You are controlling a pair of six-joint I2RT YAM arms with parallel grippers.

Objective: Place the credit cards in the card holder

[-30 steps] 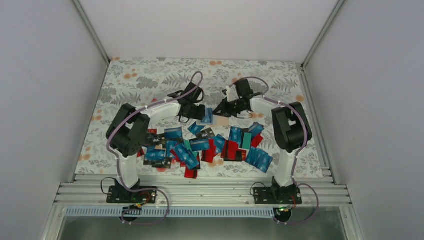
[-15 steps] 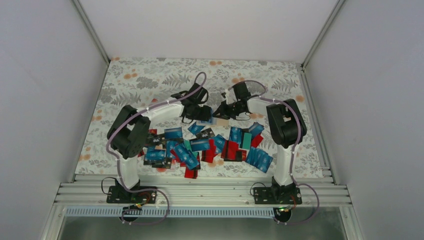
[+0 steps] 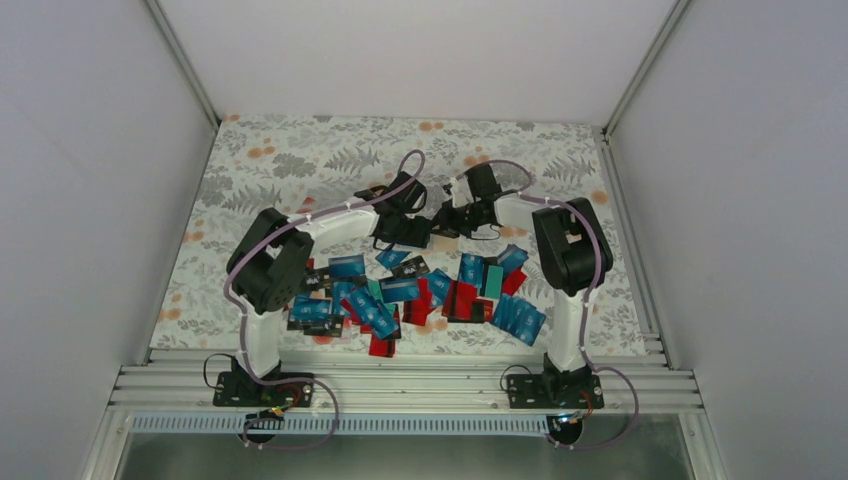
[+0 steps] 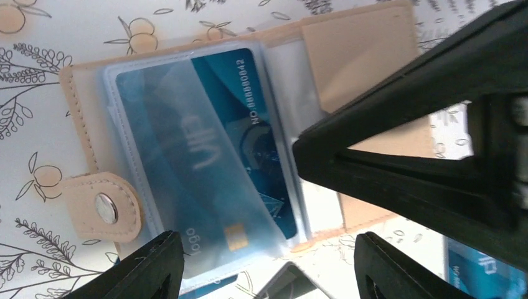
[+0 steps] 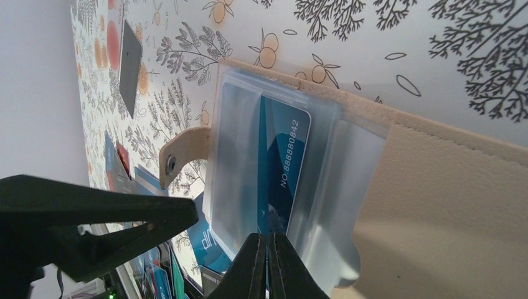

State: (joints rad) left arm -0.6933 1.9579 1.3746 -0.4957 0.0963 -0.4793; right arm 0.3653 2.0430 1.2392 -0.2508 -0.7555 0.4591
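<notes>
The beige card holder (image 4: 355, 50) lies open on the floral cloth, its clear sleeves up. One blue credit card (image 4: 212, 149) sits inside a sleeve, tilted, its chip end toward my left gripper (image 4: 271, 274). That gripper hovers open just short of the card, touching nothing. My right gripper (image 5: 269, 261) is shut on the edge of a clear sleeve of the card holder (image 5: 448, 199), next to the blue card (image 5: 283, 162). From above, the left gripper (image 3: 413, 228) and right gripper (image 3: 447, 222) meet over the holder. Several loose credit cards (image 3: 400, 290) lie nearer the bases.
The pile of blue, red, black and teal cards spreads between the two arm bases. A single dark card (image 5: 129, 62) lies apart on the cloth. Grey walls close in three sides, and an aluminium rail (image 3: 400, 385) runs along the near edge.
My left gripper has moved right, up to the holder, and its jaws have opened off the blue card, which now rests in the sleeve. The right gripper stayed shut, barely shifting.
</notes>
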